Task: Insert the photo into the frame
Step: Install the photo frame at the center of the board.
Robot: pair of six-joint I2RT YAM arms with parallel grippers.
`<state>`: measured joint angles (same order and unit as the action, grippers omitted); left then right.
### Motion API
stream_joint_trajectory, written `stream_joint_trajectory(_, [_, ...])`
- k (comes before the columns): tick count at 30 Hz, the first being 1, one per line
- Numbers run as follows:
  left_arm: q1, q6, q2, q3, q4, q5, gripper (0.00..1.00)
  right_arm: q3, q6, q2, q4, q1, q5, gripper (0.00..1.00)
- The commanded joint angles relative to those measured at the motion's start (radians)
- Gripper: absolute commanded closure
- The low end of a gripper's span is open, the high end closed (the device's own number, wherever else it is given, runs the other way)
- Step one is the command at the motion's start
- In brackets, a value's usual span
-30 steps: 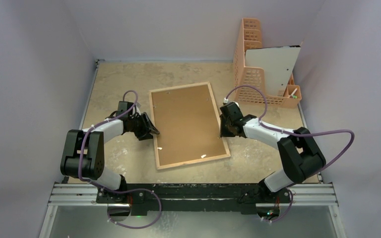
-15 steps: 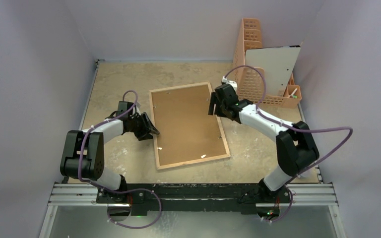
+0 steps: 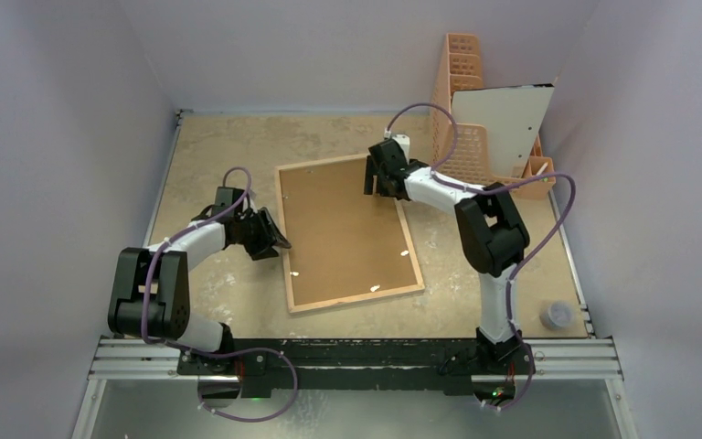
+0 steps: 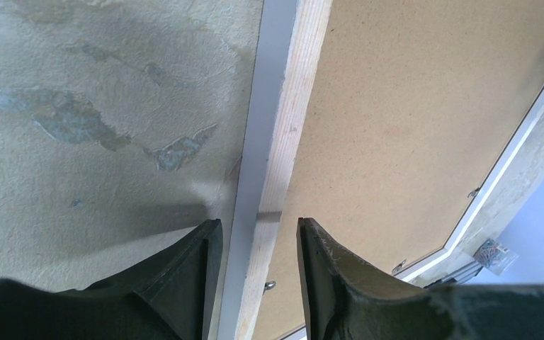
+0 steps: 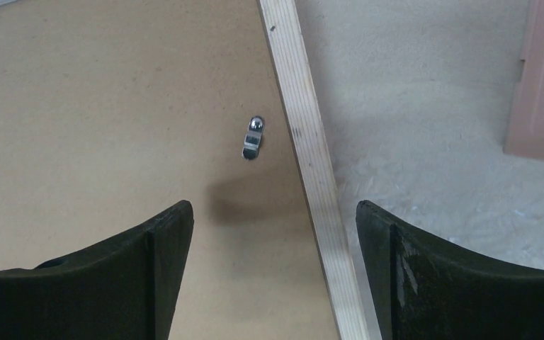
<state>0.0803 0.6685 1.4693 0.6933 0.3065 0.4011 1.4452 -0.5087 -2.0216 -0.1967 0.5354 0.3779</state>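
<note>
1. Top external view: even, diffuse light. Soft shadows lie close under both arms on the table [image 3: 210, 146].
2. Left wrist view: the frame [image 4: 294, 127] rim is sharp. The left gripper [image 4: 258, 225] is dark and soft-focus. A grey shadow falls beside the rim.
3. Right wrist view: bright. The metal clip [image 5: 253, 137] glints on the backing board [image 5: 113, 106]. The right gripper [image 5: 273, 209] is slightly blurred.

A peach lattice basket [image 3: 462, 137] stands upright at the far right of the beige, mottled table [image 3: 228, 146], close to the pale lilac wall [image 3: 622, 137] on that side. A small peach cup [image 3: 541, 167] of the same plastic sits against the basket's near right corner. Well nearer than the basket, by the same table edge, lies a small grey round thing [image 3: 558, 315], too small to identify. Farthest from the basket, an aluminium rail [image 3: 356, 358] runs along the table's near edge
</note>
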Motion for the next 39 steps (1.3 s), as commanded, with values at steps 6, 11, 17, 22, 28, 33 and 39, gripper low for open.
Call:
stream_joint_trajectory(6, [0.004, -0.013, -0.014, -0.009, -0.003, -0.014, 0.55, 0.097, 0.061, -0.066, 0.014, -0.022, 0.037, 0.18])
stream_joint_trajectory(11, [0.004, -0.017, -0.002, -0.002, -0.003, -0.011, 0.56, 0.089, 0.063, -0.094, 0.03, -0.045, 0.022, 0.25])
stream_joint_trajectory(17, [0.004, -0.018, 0.008, 0.007, 0.001, -0.013, 0.56, 0.054, 0.077, -0.1, 0.078, -0.059, -0.019, 0.32])
stream_joint_trajectory(22, [0.004, -0.017, 0.007, 0.002, 0.001, -0.013, 0.56, 0.025, 0.079, -0.102, 0.086, -0.062, -0.017, 0.35])
stream_joint_trajectory(28, [0.004, -0.02, 0.006, -0.003, 0.003, -0.012, 0.56, -0.023, 0.093, -0.069, 0.124, -0.068, -0.049, 0.47])
stream_joint_trajectory(33, [0.004, -0.021, 0.0, -0.006, 0.004, -0.013, 0.56, -0.03, 0.107, -0.058, 0.129, -0.073, -0.062, 0.58])
stream_joint_trajectory(39, [0.004, -0.02, -0.001, -0.011, 0.003, -0.015, 0.56, -0.038, 0.114, -0.058, 0.133, -0.086, -0.076, 0.7])
